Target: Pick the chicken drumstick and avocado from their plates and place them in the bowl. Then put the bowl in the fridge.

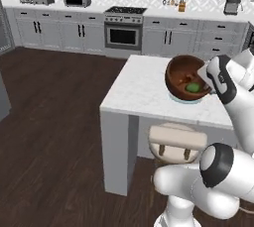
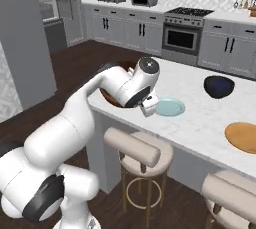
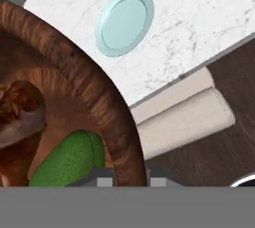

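Note:
My gripper [image 3: 130, 182] is shut on the rim of the reddish-brown wooden bowl [image 3: 102, 105], with one fingertip inside the wall and one outside. The bowl [image 1: 181, 75] hangs tilted just above the island counter, its mouth turned toward the left base camera. The green avocado [image 3: 69, 160] lies inside it, and the brown chicken drumstick [image 3: 20, 112] lies beside the avocado. From the left base view the avocado [image 1: 192, 87] shows low in the bowl. Below the bowl, the pale blue plate [image 3: 124, 20] lies bare on the marble. The tan wooden plate [image 2: 242, 137] lies far right.
A dark navy bowl [image 2: 219, 86] sits at the back of the white marble island [image 1: 139, 89]. Padded stools [image 2: 137, 150] stand along the island's near edge. A tall grey block [image 2: 25, 38] at the left stands just in front of the open fridge. Dark wood floor lies between it and the island.

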